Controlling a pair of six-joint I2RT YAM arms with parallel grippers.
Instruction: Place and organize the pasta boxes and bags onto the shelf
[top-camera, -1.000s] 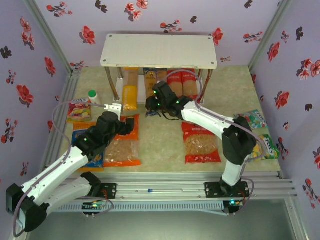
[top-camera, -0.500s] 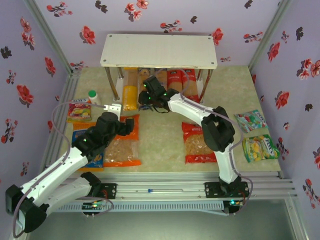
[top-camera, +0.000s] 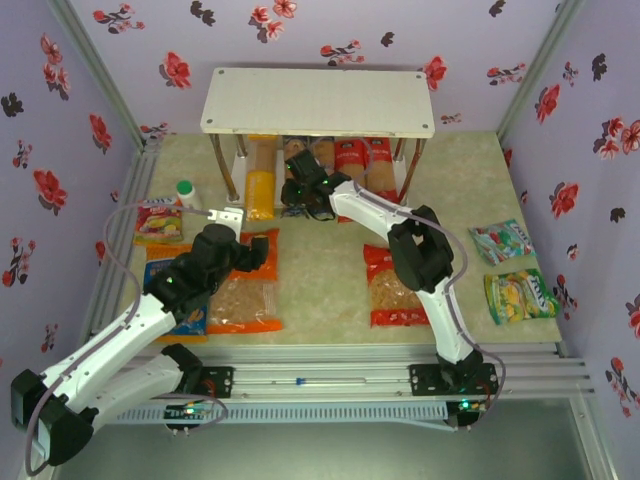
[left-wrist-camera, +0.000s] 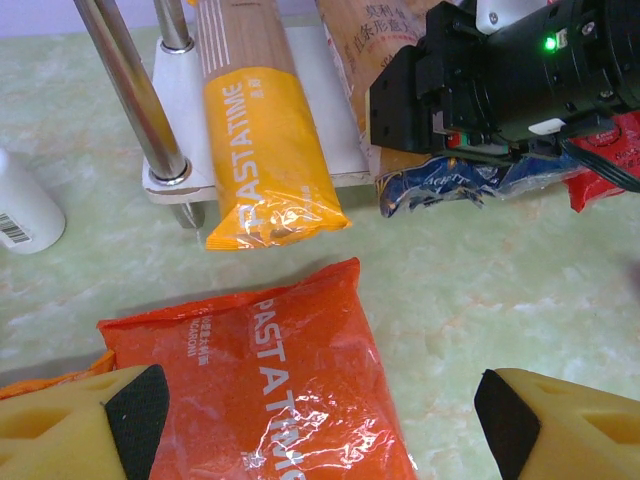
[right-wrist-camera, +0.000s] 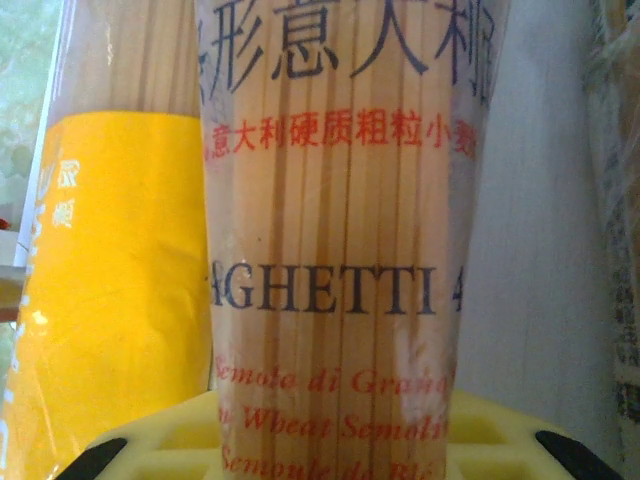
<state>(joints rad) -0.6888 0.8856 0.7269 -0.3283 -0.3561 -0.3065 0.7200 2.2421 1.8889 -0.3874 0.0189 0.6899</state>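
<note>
The white shelf (top-camera: 318, 100) stands at the back. On its lower tier lie a yellow pasta box (top-camera: 260, 186) (left-wrist-camera: 265, 150) and two red ones (top-camera: 362, 165). My right gripper (top-camera: 298, 192) (right-wrist-camera: 335, 455) is shut on a dark blue spaghetti box (left-wrist-camera: 450, 185) (right-wrist-camera: 340, 250), whose clear part lies on the lower tier just right of the yellow one. My left gripper (top-camera: 225, 214) (left-wrist-camera: 320, 420) hangs open above the top end of the orange bag (top-camera: 245, 285) (left-wrist-camera: 250, 390). The blue-orange bag (top-camera: 172, 290) lies partly under my left arm. The red bag (top-camera: 400, 290) lies at centre right.
A white bottle (top-camera: 185, 191) (left-wrist-camera: 20, 210) stands left of the shelf's metal leg (left-wrist-camera: 135, 90). A snack packet (top-camera: 158, 222) lies at the left. Two more snack packets (top-camera: 503, 240) (top-camera: 520, 295) lie at the right. Flowered walls close in the table.
My right arm has swung left and reached further under the shelf, carrying the blue spaghetti box in beside the yellow one. The left arm has stayed still.
</note>
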